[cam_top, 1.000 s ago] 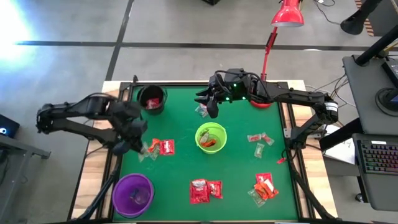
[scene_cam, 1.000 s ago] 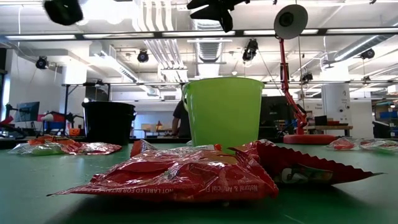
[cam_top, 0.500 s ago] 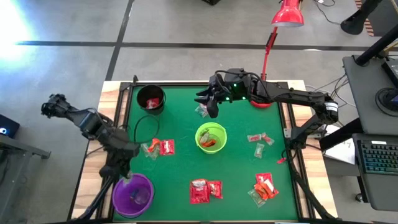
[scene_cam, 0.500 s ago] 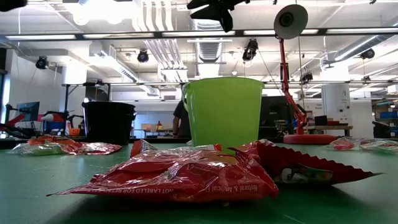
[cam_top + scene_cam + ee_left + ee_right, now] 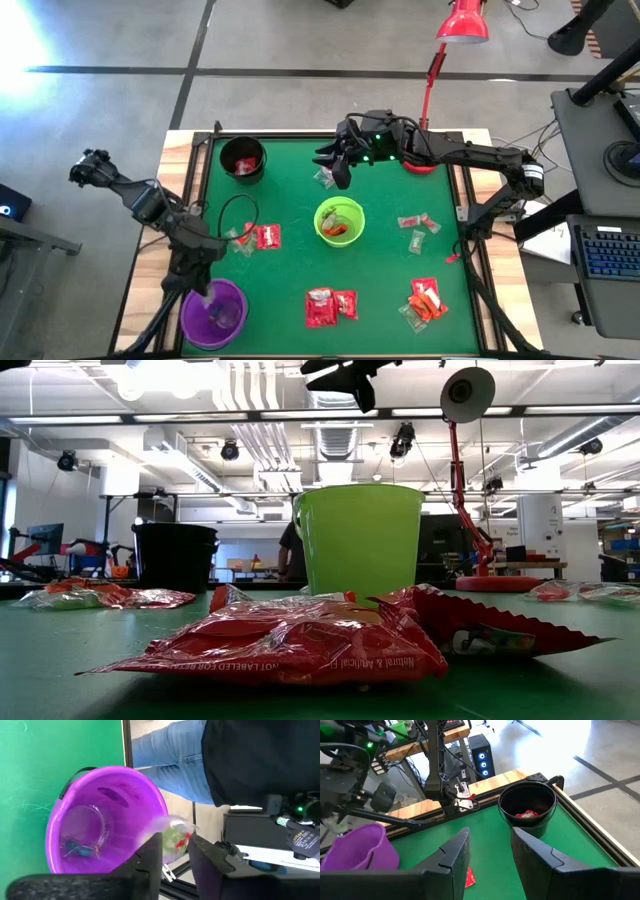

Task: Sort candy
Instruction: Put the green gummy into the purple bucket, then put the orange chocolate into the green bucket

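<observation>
My left gripper [image 5: 200,290] hangs over the purple bowl [image 5: 214,314] at the table's near left corner, letting go of a clear-wrapped candy [image 5: 175,834]. That purple bowl [image 5: 102,815] holds another clear-wrapped sweet [image 5: 80,848]. My right gripper [image 5: 336,168] waits open, high above a clear candy [image 5: 325,179] near the far edge. Red packets [image 5: 268,236] [image 5: 321,308], orange-red wrappers [image 5: 426,300] and clear sweets [image 5: 413,222] lie flat on the green mat. The lime-green bowl [image 5: 339,221] holds an orange sweet, the black bowl [image 5: 527,805] a red packet [image 5: 525,813]. My left gripper releases the clear-wrapped candy from between its two fingers [image 5: 152,851], coming from above and pointing down. The wrapper's pale end [image 5: 167,822] sticks out beyond the fingertips. The candy is lifted clear, above the far rim of the purple bowl.
A red desk lamp stands with its base [image 5: 420,162] at the far right of the mat. A person in jeans [image 5: 170,750] stands beside the table's near left corner. Wooden table edges [image 5: 150,290] frame the mat; open mat lies between the bowls.
My left gripper has swung from the candy pile at the mat's left toward the near edge and now hangs over the purple bowl, its arm stretched out to the left. The right arm has kept still.
</observation>
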Tool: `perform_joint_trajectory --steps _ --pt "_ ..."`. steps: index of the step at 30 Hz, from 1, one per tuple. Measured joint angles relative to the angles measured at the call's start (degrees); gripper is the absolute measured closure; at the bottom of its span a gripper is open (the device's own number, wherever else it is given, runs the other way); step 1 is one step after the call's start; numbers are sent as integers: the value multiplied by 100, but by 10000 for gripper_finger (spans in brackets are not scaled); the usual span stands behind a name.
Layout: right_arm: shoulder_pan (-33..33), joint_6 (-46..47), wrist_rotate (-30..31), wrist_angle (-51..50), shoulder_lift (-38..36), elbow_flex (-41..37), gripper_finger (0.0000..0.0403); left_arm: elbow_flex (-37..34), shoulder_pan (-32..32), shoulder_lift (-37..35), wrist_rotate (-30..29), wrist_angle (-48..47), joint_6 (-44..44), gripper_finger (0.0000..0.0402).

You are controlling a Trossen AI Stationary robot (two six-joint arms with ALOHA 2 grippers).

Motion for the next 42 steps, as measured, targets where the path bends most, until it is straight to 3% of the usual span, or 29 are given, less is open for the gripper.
perform_joint_trajectory --steps 9,12,15,21,25,27,38,42 --pt "1 -6 0 -2 0 0 266 0 0 -7 -6 -26 96 274" --pt "-8 -11 0 -2 0 0 266 0 1 -28 -354 -90 208 270" --pt "-11 -11 -1 -2 0 0 266 98 7 -39 -1153 -495 446 269" --pt "-11 -34 0 -4 0 0 266 523 11 -45 -3691 -1939 613 269" --pt "-17 -181 248 -40 -4 0 266 629 79 -102 -5071 -2564 132 269" --pt "-37 -310 444 -184 -10 0 266 617 175 -107 -5411 -2623 -151 269" --pt "-471 -332 740 -1136 -15 0 266 -131 1424 276 -5482 -2291 -870 282" --pt "-584 -433 744 -1209 -15 0 266 -277 1963 483 -5124 -1818 -1106 283"
